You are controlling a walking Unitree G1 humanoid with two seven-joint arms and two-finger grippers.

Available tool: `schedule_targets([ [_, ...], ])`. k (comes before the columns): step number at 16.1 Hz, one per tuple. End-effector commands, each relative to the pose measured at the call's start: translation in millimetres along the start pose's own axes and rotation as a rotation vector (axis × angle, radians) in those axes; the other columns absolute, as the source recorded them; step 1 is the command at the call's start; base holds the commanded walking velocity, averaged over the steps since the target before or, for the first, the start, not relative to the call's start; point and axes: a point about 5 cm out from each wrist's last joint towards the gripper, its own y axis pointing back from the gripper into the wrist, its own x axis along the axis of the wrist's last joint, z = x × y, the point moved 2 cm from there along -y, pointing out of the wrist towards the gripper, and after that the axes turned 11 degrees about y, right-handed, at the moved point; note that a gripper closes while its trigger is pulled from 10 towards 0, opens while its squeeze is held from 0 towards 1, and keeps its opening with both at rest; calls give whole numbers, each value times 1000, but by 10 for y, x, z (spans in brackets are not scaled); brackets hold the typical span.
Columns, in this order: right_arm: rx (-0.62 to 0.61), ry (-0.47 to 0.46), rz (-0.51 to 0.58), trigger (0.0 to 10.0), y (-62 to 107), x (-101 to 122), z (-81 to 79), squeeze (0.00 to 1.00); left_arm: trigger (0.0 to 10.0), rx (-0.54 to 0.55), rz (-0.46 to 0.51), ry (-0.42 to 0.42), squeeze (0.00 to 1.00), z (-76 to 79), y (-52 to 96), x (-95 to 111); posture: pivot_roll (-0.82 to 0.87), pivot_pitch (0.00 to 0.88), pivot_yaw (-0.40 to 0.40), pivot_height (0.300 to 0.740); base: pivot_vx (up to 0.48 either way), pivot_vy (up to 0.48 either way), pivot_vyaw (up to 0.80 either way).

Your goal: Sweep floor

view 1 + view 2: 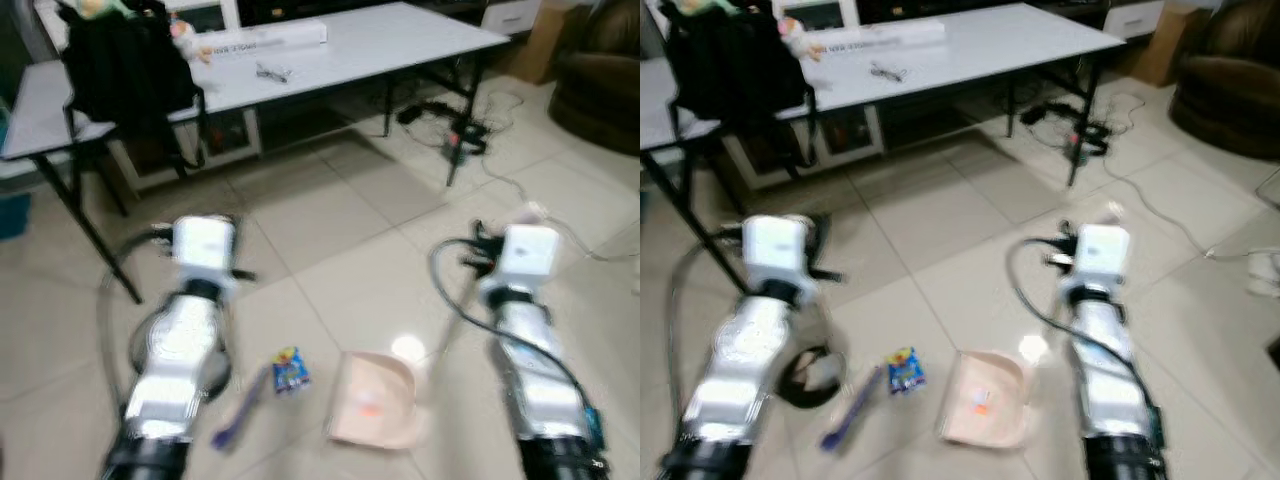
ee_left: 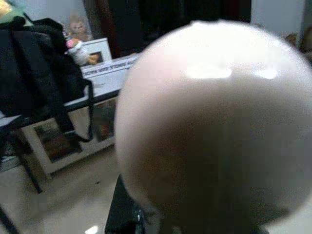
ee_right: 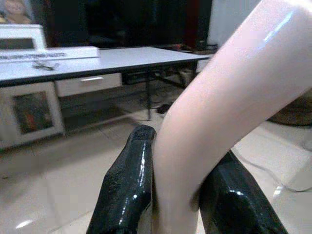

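Tiled floor (image 1: 330, 215), both silver arms reaching forward over it. Pink dustpan (image 1: 375, 400) lies flat on the tiles between the 2 arms, nearer the right one. Right gripper (image 3: 178, 195): jaws clenched on the dustpan's pale pink handle (image 3: 219, 112), 1 black finger (image 3: 127, 187) pressed on each side. Left gripper (image 2: 146, 219): a pale rounded handle end (image 2: 214, 122) sits right against the wrist camera; cannot tell how the jaws stand. Purple brush (image 1: 238, 415) and a small blue wrapper (image 1: 290, 370) lie just beside the dustpan. Behind: white counter (image 1: 400, 40) carrying a black backpack (image 1: 125, 65).
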Motion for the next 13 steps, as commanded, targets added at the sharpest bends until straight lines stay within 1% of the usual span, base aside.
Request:
schedule_targets([
  [1, 4, 4, 67, 10000, -39, 157, -42, 0, 10000, 16, 43, -24, 0, -92, -11, 105, 1, 4, 35, 740, 454, 0, 0],
  [13, -7, 21, 68, 10000, -29, 142, -31, 0, 10000, 8, 43, -19, 0, -78, -7, 94, -2, 8, 37, 740, 466, 0, 0],
])
